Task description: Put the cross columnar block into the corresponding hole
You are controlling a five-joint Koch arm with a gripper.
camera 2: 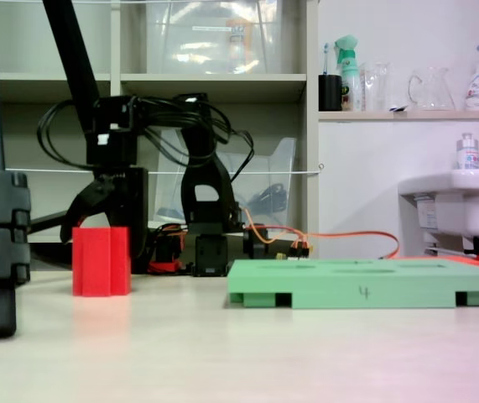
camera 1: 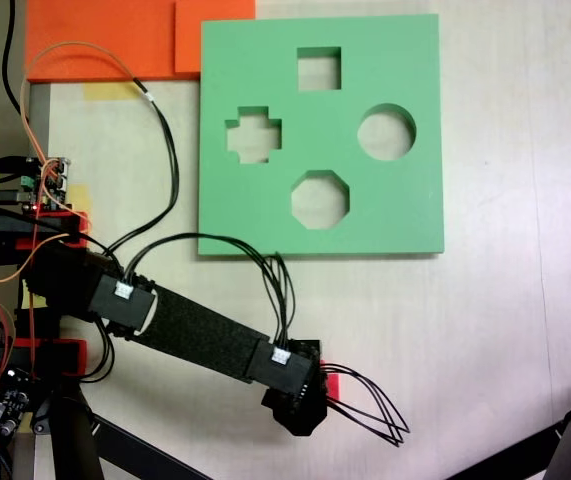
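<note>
The red cross columnar block (camera 2: 101, 261) is seen upright on the pale surface (camera 2: 247, 353), well apart from the green foam board (camera 1: 320, 140). The claw (camera 2: 96, 214) is lowered over the block from behind, one curved black finger (camera 2: 84, 201) being visible beside its top. Whether the block is gripped cannot be told. In the overhead-looking fixed view the block is almost hidden under the arm's wrist. The cross-shaped hole (camera 1: 254, 135) is located at the board's left side, unfilled.

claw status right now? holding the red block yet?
Claw: partly open. It sits just above and behind the red block, which stands on the table.
</note>
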